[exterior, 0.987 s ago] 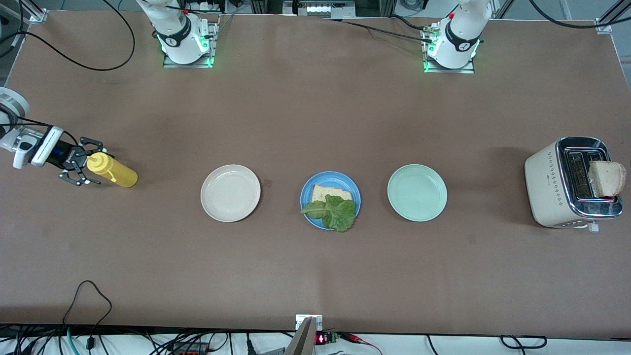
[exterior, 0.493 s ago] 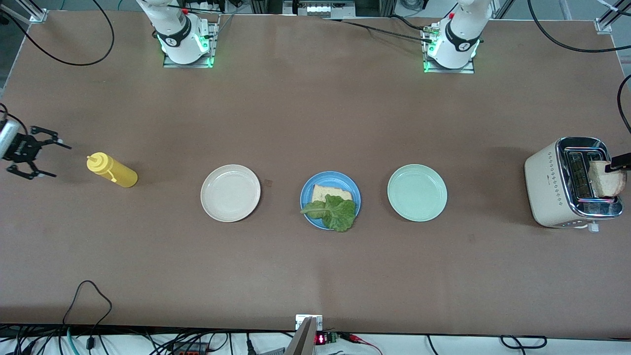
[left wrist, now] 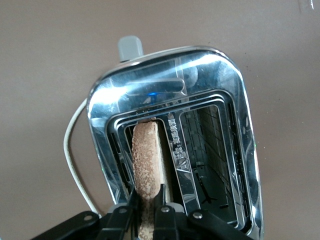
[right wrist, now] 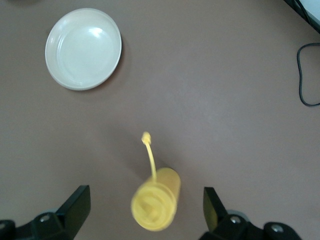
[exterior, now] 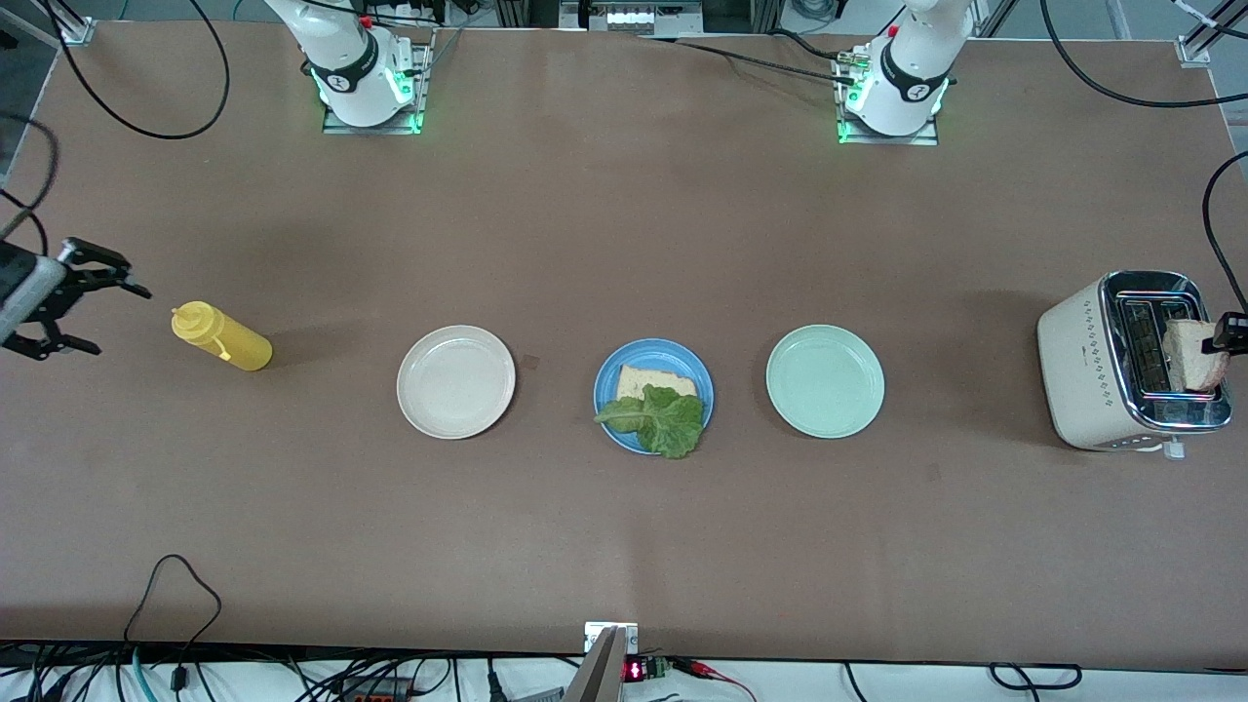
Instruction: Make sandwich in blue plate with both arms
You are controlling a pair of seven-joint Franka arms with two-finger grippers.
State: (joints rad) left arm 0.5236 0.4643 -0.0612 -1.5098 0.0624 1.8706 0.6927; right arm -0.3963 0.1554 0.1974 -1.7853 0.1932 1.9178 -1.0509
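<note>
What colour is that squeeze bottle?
The bottle is yellow all over, cap included; the front view shows it best.

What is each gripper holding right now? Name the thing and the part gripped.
The left gripper pinches the bread slice by its top edge, the slice still in the toaster. The right gripper is open, holding nothing, beside the yellow bottle.

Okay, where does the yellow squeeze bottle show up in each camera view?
Front view: the yellow bottle stands on the table toward the right arm's end, beside the cream plate.
Right wrist view: seen from above, between the open fingers of the right hand.
Left wrist view: not in it.
Shared landmark: the cream plate, in the front and right wrist views.
</note>
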